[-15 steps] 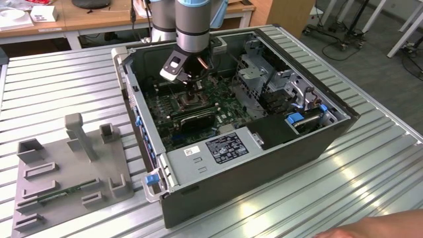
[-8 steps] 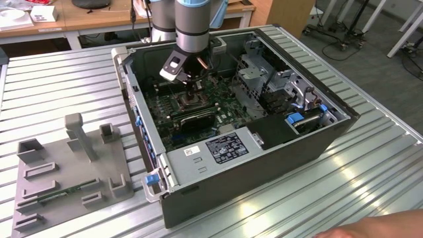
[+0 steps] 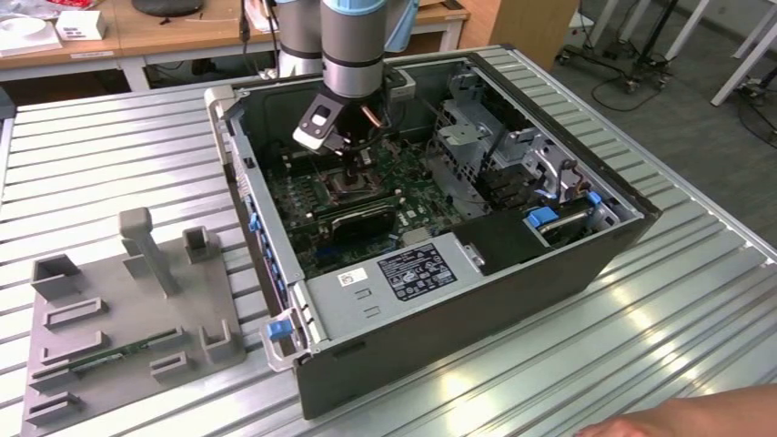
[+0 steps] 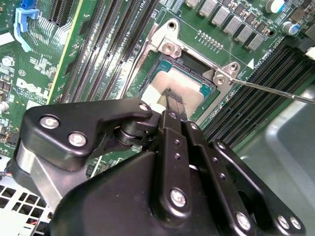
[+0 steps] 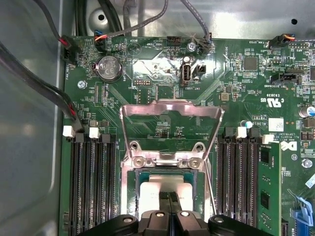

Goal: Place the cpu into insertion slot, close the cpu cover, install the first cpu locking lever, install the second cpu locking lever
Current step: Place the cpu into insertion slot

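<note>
- cpu (image 4: pixel 189 88): lying, as I judge it, in the insertion slot (image 4: pixel 193 60), mid-board on the green circuit board (image 5: pixel 246 88), between the memory slots (image 5: pixel 91 182). First step looks done.
- cpu cover (image 5: pixel 170 106): standing open, not yet closed.
- locking lever (image 4: pixel 266 89): thin rod, unhooked. I cannot place the other lever.
- gripper (image 4: pixel 174 101): fingers drawn together, gripping nothing I can see, with the tip over the cpu. Its own body hides any contact.
</note>
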`<action>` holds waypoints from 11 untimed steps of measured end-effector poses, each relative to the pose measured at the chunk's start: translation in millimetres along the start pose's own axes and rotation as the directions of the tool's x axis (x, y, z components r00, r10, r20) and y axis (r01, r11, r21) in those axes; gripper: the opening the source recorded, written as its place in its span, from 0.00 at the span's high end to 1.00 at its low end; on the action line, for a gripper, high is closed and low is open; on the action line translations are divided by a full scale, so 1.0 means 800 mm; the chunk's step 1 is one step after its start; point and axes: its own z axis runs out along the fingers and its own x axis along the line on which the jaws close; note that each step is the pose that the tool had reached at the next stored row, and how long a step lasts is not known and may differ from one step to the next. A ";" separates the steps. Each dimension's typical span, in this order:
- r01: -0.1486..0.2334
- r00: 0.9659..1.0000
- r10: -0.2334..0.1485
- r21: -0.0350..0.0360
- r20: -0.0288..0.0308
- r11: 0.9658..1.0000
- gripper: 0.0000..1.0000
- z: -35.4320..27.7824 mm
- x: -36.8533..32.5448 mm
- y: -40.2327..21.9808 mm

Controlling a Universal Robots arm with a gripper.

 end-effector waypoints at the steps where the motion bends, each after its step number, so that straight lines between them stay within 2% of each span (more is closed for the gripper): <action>1: 0.000 1.000 0.000 0.000 0.000 1.000 0.89 0.0000 0.0000 0.0000; 11: 0.000 1.000 0.000 -0.001 -0.001 1.000 0.89 -0.0011 0.0002 0.0001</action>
